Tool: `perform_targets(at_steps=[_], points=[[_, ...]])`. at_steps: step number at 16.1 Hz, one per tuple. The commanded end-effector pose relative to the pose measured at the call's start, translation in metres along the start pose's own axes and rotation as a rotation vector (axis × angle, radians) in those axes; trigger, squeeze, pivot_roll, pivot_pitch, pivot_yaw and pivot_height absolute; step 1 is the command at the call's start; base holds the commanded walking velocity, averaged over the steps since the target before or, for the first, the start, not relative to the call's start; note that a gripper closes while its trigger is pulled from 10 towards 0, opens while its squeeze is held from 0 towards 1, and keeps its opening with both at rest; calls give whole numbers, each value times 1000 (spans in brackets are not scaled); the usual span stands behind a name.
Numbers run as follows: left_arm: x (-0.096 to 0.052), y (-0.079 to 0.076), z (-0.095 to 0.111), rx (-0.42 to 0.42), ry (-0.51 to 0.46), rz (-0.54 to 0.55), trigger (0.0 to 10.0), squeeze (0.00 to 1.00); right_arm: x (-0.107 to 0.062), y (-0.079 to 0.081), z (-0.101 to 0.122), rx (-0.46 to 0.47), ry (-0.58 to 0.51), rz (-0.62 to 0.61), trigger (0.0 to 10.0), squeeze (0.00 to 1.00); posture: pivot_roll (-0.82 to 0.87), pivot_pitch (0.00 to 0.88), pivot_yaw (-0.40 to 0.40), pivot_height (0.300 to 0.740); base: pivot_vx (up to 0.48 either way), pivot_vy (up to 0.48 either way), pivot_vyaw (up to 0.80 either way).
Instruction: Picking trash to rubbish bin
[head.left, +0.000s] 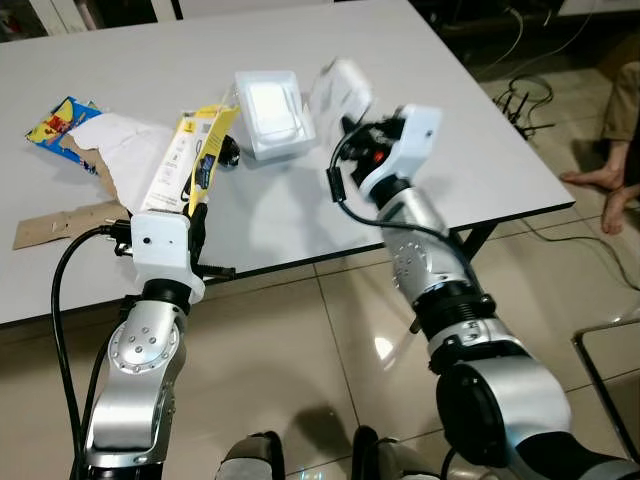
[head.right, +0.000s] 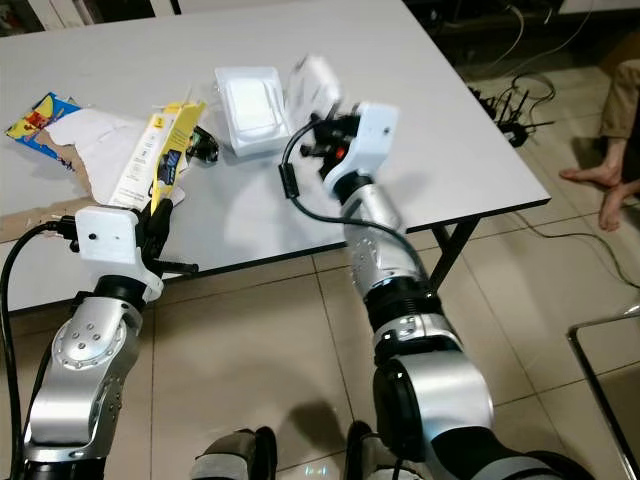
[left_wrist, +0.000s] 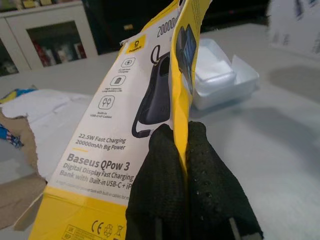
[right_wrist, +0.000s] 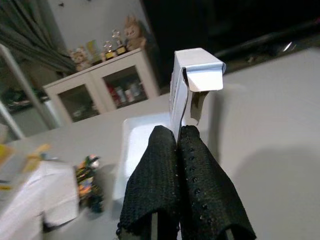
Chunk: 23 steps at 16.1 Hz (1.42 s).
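Note:
My left gripper is shut on the edge of a yellow and white power bank box, holding it upright over the table's near edge. My right gripper is shut on a small white carton, lifted above the table beside an open white plastic tray. Still lying on the grey table are torn white paper, a colourful wrapper, a brown cardboard strip and a small dark object.
A person's bare feet rest on the tiled floor to the right of the table. Cables lie on the floor beyond the table's right corner. A metal frame stands at the lower right.

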<state>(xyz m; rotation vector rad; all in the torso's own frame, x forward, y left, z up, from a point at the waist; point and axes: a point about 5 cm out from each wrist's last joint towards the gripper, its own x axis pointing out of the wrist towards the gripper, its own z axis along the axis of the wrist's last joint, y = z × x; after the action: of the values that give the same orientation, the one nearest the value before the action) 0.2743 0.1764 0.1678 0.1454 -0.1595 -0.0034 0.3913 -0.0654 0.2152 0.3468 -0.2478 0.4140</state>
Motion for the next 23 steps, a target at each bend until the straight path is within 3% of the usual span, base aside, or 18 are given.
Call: perform_targets(at_steps=[1, 5, 9, 10, 11, 13, 16, 23], points=[[1, -1, -1, 6, -13, 25, 10000, 0, -2, -2, 5, -81, -26, -6, 0, 0, -1, 100, 8, 740, 0, 0, 0], [5, -6, 2, 16, -53, 53, 10000, 0, -15, -17, 1, -200, -22, -56, 0, 0, -14, 98, 2, 740, 0, 0, 0], [6, -13, 0, -1, -62, 56, 10000, 0, -40, -38, -3, -302, -6, -90, 0, 0, -46, 96, -9, 740, 0, 0, 0], [6, -16, 1, -9, -69, 58, 10000, 0, -46, -42, -4, -314, 5, -100, 745, 0, -52, 96, -9, 740, 0, 0, 0], [6, -18, 0, -13, -75, 60, 10000, 0, -54, -43, -3, -355, 5, -101, 10000, 0, -68, 89, 7, 740, 0, 0, 0], [9, -23, 2, -16, -88, 37, 10000, 0, -62, -43, -2, -394, 4, -113, 10000, 0, -73, 88, 12, 740, 0, 0, 0], [20, -24, 5, -20, -99, 24, 10000, 0, -71, -40, -9, -383, 35, -122, 10000, 0, -88, 79, 30, 740, 0, 0, -733], [17, -26, 2, -28, -97, 55, 10000, 0, -69, -32, -6, -358, 51, -101, 10000, 0, -78, 81, 28, 740, 0, 0, -779]])
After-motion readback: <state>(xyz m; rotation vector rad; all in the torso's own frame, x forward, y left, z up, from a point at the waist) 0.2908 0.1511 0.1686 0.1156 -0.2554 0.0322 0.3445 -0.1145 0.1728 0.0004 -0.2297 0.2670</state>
